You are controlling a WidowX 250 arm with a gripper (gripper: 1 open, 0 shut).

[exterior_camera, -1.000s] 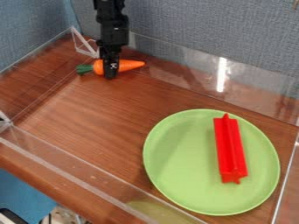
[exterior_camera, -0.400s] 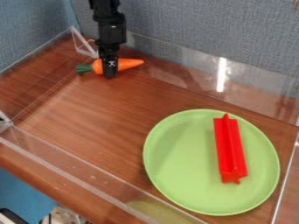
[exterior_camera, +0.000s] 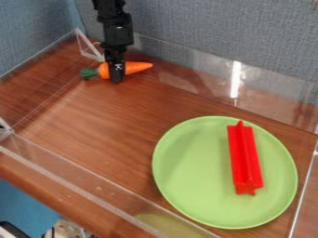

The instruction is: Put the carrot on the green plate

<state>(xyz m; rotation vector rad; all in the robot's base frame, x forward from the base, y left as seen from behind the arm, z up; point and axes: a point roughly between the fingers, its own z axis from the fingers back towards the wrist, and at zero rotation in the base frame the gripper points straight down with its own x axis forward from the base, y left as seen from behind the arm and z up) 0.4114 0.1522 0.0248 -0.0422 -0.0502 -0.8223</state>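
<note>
The small orange carrot (exterior_camera: 139,67) with its dark green top (exterior_camera: 89,72) lies on the wooden table at the back left, close to the clear wall. My black gripper (exterior_camera: 117,72) points straight down onto the carrot's middle, its fingers closed against the carrot's sides and hiding that part. The carrot rests on the table. The round light-green plate (exterior_camera: 192,163) lies at the front right, well away from the gripper.
A red ridged bar (exterior_camera: 244,156) lies on the right half of the plate. Clear plastic walls (exterior_camera: 236,79) fence the table along the back, the left and the front. Brown wood stretches between the carrot and the plate.
</note>
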